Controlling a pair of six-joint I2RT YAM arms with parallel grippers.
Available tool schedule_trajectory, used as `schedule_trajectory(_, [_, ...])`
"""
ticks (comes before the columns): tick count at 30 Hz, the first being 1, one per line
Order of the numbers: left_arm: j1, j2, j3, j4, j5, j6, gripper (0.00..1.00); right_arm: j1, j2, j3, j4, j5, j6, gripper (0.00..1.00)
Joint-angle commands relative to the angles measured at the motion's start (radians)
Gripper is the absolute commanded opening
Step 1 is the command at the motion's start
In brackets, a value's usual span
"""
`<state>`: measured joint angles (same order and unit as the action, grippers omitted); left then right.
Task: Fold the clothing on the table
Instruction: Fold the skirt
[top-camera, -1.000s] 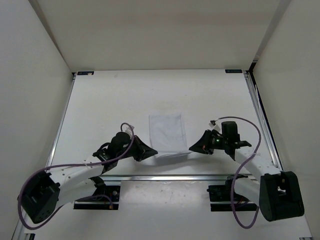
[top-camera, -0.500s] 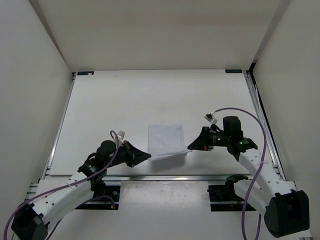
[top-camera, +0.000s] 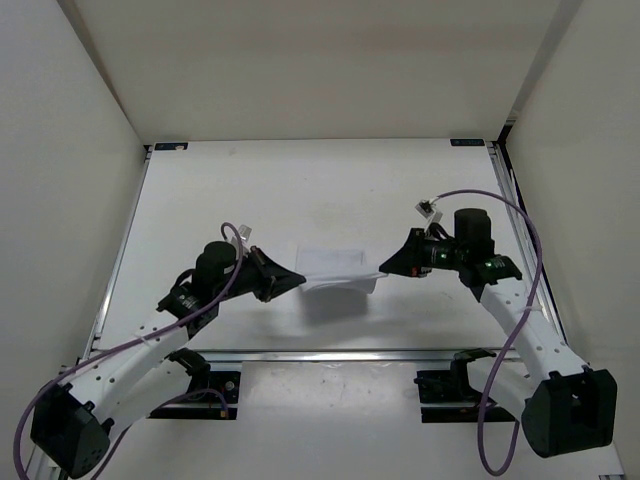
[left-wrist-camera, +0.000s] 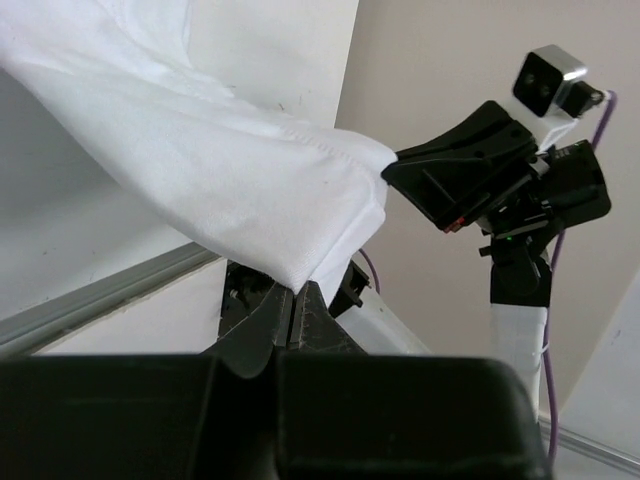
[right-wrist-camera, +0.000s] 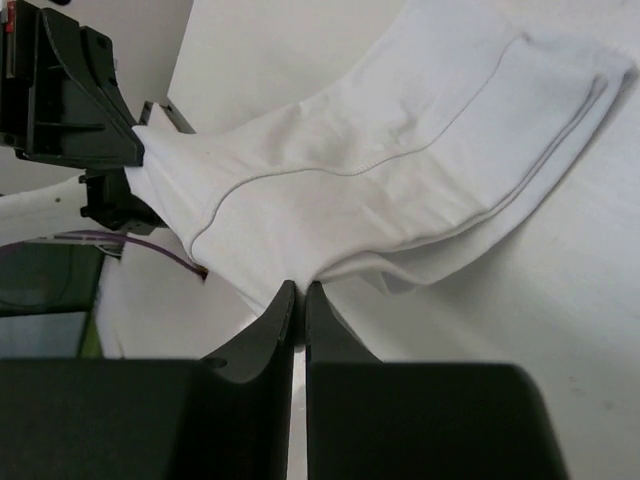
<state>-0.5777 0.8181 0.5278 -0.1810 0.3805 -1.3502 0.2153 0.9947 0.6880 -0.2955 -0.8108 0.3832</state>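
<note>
Start at the lower left of the overhead view: your left arm reaches up and toward the middle of the frame, and the left gripper (top-camera: 296, 282) sits just left of centre. Its jaws are pressed together on the left near corner of the clothing (top-camera: 336, 271). The left wrist view confirms it, with the white fabric pinched between the closed fingertips at bottom centre and running away to the upper left.

At the centre of the overhead view the clothing spans from one gripper to the other as a narrow, slightly sagging band, raised above the table (top-camera: 250, 190), with a soft shadow on the surface just below it in the frame. In the right wrist view the far end, at the upper right, shows several stacked layers and appears to lie on the surface.

Just right of centre, the right gripper (top-camera: 382, 270) meets the other near corner. Its jaws are likewise closed tight on the cloth, the fabric nipped between the fingertips at bottom centre of the right wrist view. The right arm trails off to the lower right corner.
</note>
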Motion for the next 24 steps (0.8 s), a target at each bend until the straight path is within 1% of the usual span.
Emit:
schedule_trajectory(1, [0.004, -0.029, 0.040, -0.084, -0.069, 0.036, 0.00, 0.007, 0.002, 0.088, -0.056, 0.122, -0.141, 0.00])
schedule_trajectory(3, [-0.014, -0.053, 0.026, -0.110, -0.080, 0.000, 0.00, 0.016, 0.001, 0.116, -0.102, 0.136, -0.205, 0.00])
schedule_trajectory(7, [-0.036, -0.154, -0.001, -0.210, -0.098, -0.047, 0.00, 0.024, -0.021, 0.122, -0.171, 0.133, -0.274, 0.00])
schedule_trajectory(11, [-0.051, -0.262, -0.006, -0.302, -0.111, -0.089, 0.00, 0.047, -0.062, 0.108, -0.209, 0.142, -0.303, 0.00])
schedule_trajectory(13, [-0.047, -0.286, -0.005, -0.343, -0.106, -0.087, 0.00, 0.067, -0.094, 0.087, -0.229, 0.156, -0.319, 0.00])
schedule_trajectory(16, [-0.015, -0.326, -0.009, -0.397, -0.071, -0.086, 0.00, 0.127, -0.146, 0.059, -0.231, 0.212, -0.345, 0.00])
schedule_trajectory(18, [0.013, -0.358, -0.029, -0.416, -0.048, -0.087, 0.00, 0.194, -0.165, 0.048, -0.237, 0.257, -0.357, 0.00])
schedule_trajectory(20, [0.032, -0.361, -0.035, -0.423, -0.009, -0.081, 0.00, 0.234, -0.171, 0.048, -0.246, 0.304, -0.351, 0.00])
schedule_trajectory(22, [0.047, -0.352, -0.025, -0.430, -0.020, -0.064, 0.00, 0.234, -0.160, 0.051, -0.252, 0.299, -0.365, 0.00])
schedule_trajectory(24, [0.053, -0.312, 0.001, -0.419, -0.017, -0.038, 0.00, 0.182, -0.134, 0.062, -0.255, 0.277, -0.365, 0.00])
